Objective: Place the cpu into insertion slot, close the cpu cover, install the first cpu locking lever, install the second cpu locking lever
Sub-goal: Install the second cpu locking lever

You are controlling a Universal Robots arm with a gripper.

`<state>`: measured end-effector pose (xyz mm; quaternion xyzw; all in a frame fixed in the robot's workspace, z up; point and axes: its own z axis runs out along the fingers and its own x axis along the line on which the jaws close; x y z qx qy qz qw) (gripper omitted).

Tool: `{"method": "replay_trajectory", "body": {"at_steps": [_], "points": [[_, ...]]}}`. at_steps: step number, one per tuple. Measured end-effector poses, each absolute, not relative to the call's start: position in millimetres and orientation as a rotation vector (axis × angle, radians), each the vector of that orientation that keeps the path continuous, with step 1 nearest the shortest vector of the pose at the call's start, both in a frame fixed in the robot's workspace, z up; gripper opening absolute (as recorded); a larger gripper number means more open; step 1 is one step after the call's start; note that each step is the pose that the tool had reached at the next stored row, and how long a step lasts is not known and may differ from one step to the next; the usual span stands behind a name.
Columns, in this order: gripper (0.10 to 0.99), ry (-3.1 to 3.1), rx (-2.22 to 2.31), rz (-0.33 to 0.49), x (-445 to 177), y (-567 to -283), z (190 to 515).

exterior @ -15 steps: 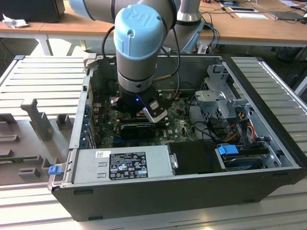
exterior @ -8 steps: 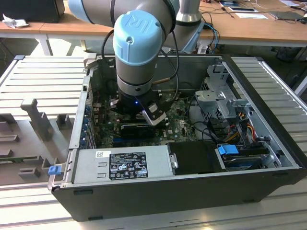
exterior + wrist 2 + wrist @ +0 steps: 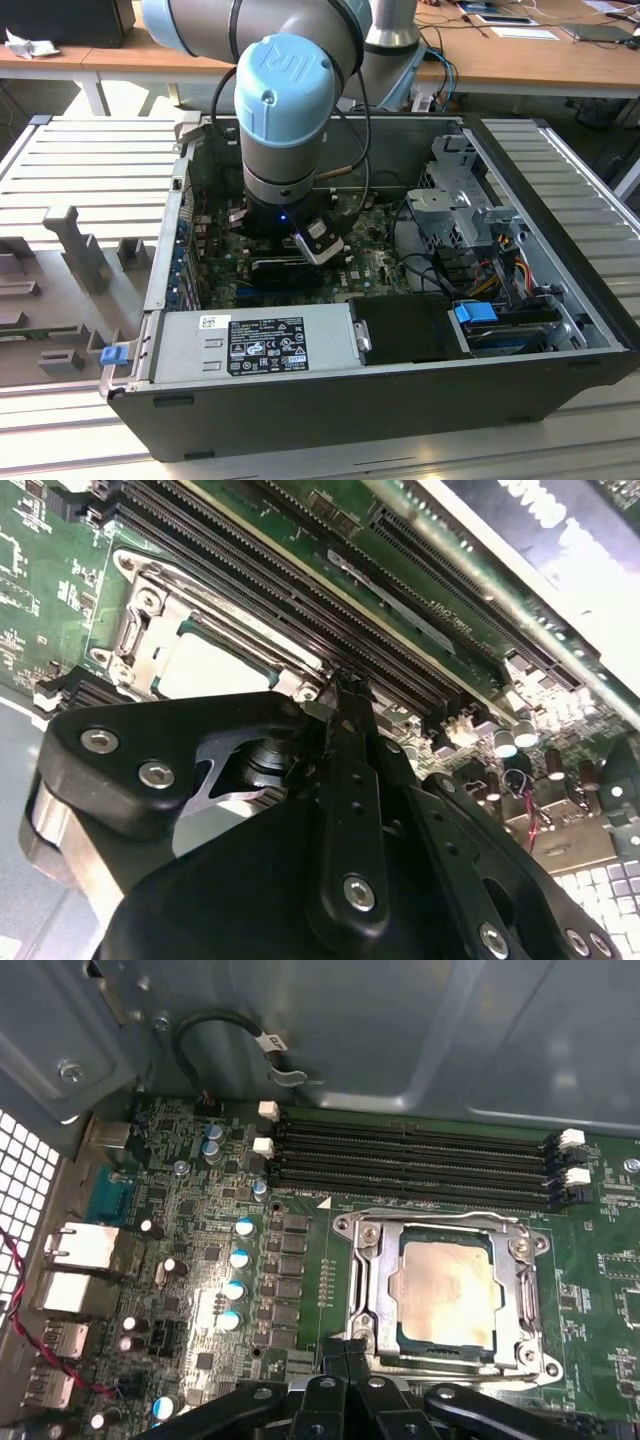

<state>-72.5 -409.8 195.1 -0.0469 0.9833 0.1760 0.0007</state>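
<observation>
Inside the open computer case [image 3: 400, 400], I am hovering my gripper [image 3: 345, 1352] at the edge of the insertion slot [image 3: 448, 1295]. My fingers [image 3: 352, 770] are pressed together, holding nothing. The cpu [image 3: 445, 1290] is lying seated in the slot with the cpu cover [image 3: 520, 1290] framing it. The thin metal frame looks stiff and springy, so I judge any hold belongs on its edges, clear of the fragile chip.

Bright even light, glare on the cpu [image 3: 446, 1292], mild blur
</observation>
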Motion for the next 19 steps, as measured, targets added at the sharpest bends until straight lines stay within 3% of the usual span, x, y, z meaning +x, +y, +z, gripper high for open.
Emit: {"method": "replay_trajectory", "body": {"at_steps": [9,19], "points": [[0.106,3.079,-0.147,0.590,-76.9,-408.9,193.2],[0.106,3.080,-0.147,0.589,-76.9,-408.7,223.2]]}}
